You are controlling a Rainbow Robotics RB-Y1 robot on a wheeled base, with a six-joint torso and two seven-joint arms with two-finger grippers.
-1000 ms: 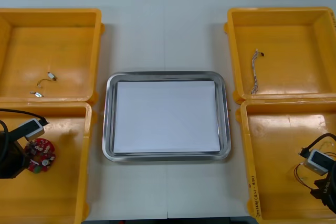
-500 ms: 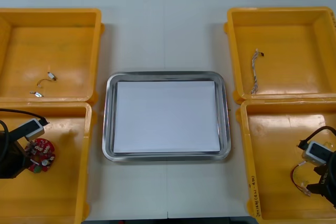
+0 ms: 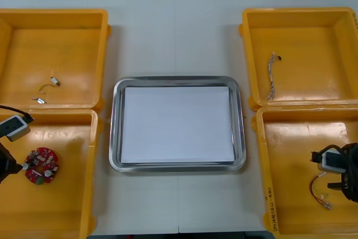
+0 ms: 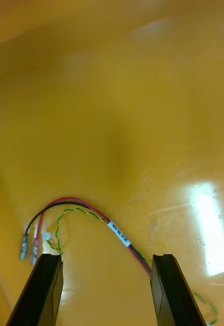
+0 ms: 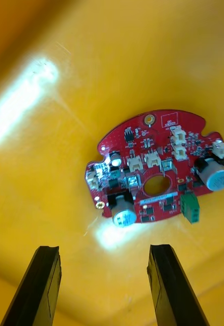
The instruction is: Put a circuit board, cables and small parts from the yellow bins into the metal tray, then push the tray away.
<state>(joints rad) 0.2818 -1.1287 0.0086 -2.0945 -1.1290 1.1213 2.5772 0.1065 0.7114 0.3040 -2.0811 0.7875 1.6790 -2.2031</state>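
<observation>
Pickup step. Left end effector spread, hovering just short of the circuit board in the near left bin; I'd centre over it and pinch across the rim, clear of tall components. Right end effector spread over the red and yellow cable in the near right bin; drop straight, close on the labelled run. Metal tray unloaded.

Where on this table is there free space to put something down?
The metal tray is wholly bare inside, and so is the table strip beyond it, between the far yellow bins. The near bins are crowded: the left hand at the circuit board, the right hand at the cables.
</observation>
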